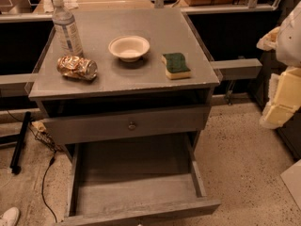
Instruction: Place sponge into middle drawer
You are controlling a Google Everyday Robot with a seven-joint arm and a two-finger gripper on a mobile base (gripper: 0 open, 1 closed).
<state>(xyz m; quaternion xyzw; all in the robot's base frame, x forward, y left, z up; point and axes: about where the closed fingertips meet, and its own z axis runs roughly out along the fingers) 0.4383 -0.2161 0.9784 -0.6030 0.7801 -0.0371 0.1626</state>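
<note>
The sponge (176,65) lies flat on the right part of the grey cabinet top (155,29), with its dark green scrub face up and the pale yellow foam below. The middle drawer (136,175) is pulled out below the closed drawer front with a round knob (131,125). Its flat floor is bare. My gripper (282,95) shows as white and pale yellow parts at the right edge of the view. It is beside the cabinet, apart from the sponge and well above the floor. Nothing shows in it.
A white bowl (129,47) stands left of the sponge. A crushed can (77,67) and a clear water bottle (67,28) are at the top's left. Cables (44,140) and a black bar (19,142) lie on the speckled floor at left. A shoe tip (8,216) is at bottom left.
</note>
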